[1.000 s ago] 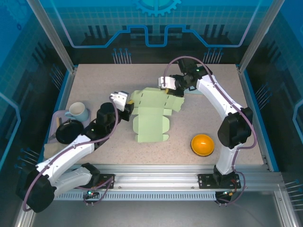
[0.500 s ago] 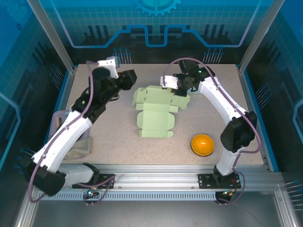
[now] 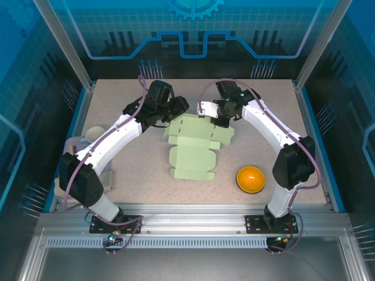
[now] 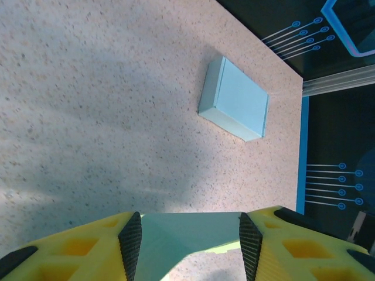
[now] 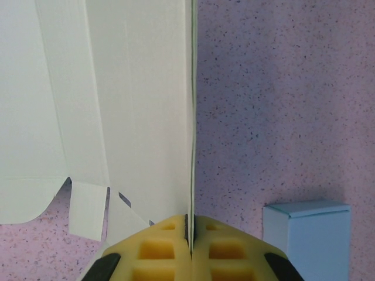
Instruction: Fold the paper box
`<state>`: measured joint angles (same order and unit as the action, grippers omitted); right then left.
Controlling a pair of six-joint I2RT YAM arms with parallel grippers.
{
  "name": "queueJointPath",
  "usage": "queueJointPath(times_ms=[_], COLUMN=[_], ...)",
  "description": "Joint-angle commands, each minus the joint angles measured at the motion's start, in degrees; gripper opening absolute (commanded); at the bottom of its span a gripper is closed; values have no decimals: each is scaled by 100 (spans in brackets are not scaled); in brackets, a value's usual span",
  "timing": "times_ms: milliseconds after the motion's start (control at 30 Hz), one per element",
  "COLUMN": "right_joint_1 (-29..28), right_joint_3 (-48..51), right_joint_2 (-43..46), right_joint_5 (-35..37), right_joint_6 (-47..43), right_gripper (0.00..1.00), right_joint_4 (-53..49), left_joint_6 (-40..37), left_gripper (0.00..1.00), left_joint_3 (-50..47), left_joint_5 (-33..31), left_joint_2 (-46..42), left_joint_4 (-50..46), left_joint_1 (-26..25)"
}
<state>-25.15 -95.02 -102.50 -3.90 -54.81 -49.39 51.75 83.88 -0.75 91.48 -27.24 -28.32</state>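
No text, label, brand name or number can be read on any surface.

Graphic markings:
- Gear emblem (image 3: pixel 194 7): a light-blue cogwheel outline, cut off by the frame's upper edge, at the top centre of the back wall panel (image 3: pixel 117 35). It has no lettering.
- Circuit-trace lines (image 4: pixel 293 32): thin blue lines ending in small rings, on the dark wall beyond the table edge. They have no characters.

The visible faces of the paper box (image 3: pixel 192 149) and the small blue box (image 4: pixel 234 99) are plain and unprinted.
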Motion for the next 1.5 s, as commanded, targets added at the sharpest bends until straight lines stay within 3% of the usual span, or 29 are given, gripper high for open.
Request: queueJointPath(times_ms=[0, 267, 433, 667, 833, 933, 1233, 1467], right_joint_1=[-70, -70, -140, -289, -287, -264, -157, -62], right_joint_3=[130, 405, 911, 1707, 2018, 2092, 1881, 1545], right_joint_2=[275, 383, 741, 1161, 1188, 1159, 561, -42], right_joint_5=[-154, 100, -290, -284, 227, 482, 317, 255], right_joint_6=[202, 570, 665, 691, 806, 932, 1297, 1315], right_gripper=[0, 0, 0, 0, 0, 0, 0, 0], right_joint_4=[181, 646, 1190, 1798, 1869, 1816, 1173, 769], left_joint_6=[523, 1132, 1545, 1325, 521, 33, -1854, -2542], left_gripper=[50, 50, 50, 49, 52, 52, 47, 48], left_joint_3=[136, -388, -707, -460, -484, -967, -3297, -3366], left_joint_5=[166, 148, 68, -274, -489, -424, 908, 450], left_joint_2=[136, 9, -36, -37, -432, -826, -1743, -986], left_joint_4=[-181, 108, 405, 139, -401, -577, 1681, 1924], left_joint_1=[-100, -267, -279, -280, -246, -133, -43, -49])
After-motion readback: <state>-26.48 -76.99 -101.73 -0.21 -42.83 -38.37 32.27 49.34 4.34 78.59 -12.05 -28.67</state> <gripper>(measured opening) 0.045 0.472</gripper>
